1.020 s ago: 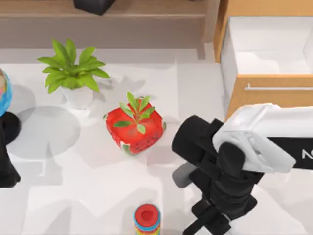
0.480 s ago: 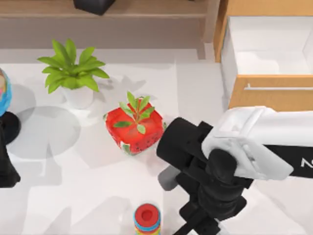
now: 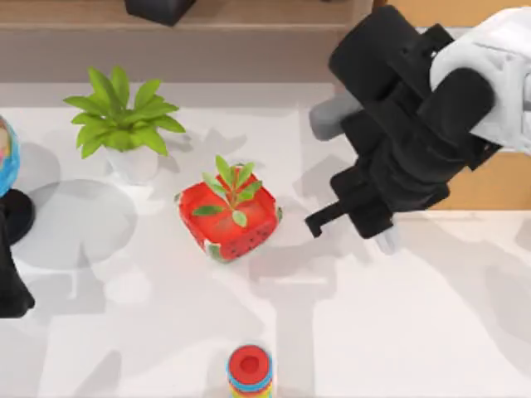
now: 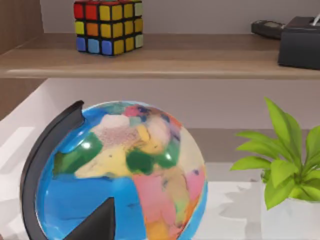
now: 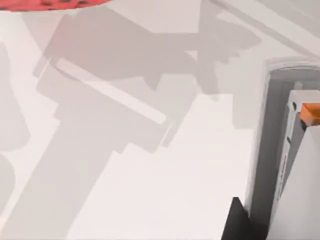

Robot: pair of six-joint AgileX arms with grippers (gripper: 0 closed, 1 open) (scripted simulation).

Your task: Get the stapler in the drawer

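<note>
Right gripper [image 3: 383,238] has swung up from the table's near edge toward the drawer [image 3: 489,178], fingers clamped on the stapler [image 5: 292,165]. The left arm sits parked at the left. White table [image 3: 149,332], wooden shelf [image 3: 166,21] behind.

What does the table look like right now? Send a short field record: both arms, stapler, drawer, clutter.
right tool: at the top view's right, above the table, in front of the drawer, shut on the stapler
stapler: in the right tool, off the table
drawer: wood front partly under the right arm
left arm: parked at the table's left edge, beside the globe
clutter: red pot at mid-table, ring toy at the near edge, white-potted plant farther back
</note>
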